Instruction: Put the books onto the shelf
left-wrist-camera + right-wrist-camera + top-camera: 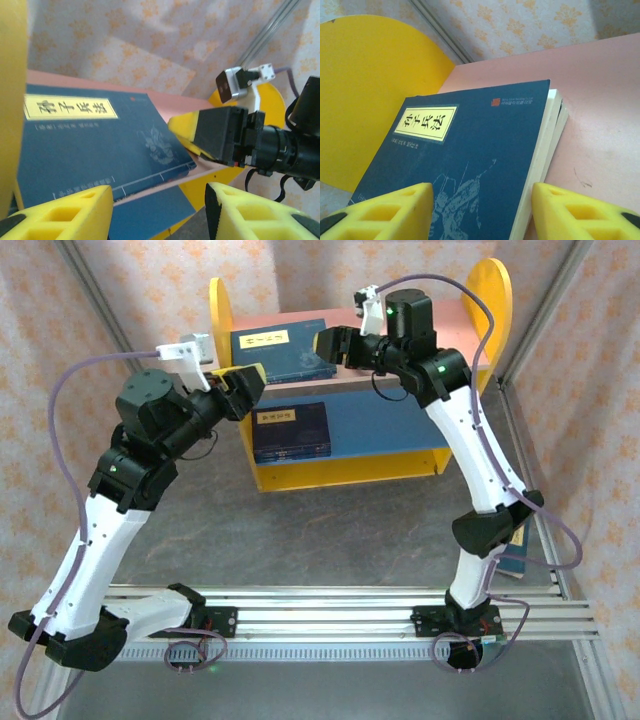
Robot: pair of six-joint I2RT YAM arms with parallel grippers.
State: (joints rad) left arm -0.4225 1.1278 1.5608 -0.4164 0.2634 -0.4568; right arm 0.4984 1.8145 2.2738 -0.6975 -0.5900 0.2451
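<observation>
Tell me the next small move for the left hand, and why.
Probably a short push forward with the left hand, jaws open as they are, to slide the top book deeper onto the pink upper board. It lies flat there, but its near corner reaches the board's front edge, just ahead of that hand. The right hand is open at its right side.

Up top, the external camera sits high behind the arm bases, looking down and forward across the table (330, 530) to the shelf (350, 468) at the far side: that's the wide shot. The left wrist camera is in close at the shelf's left end, facing right along the pink upper board (165, 105). The right wrist camera is even tighter, low over that board, facing the yellow side panel (375, 90). All three catch the navy book (278, 350) lying up there.
</observation>
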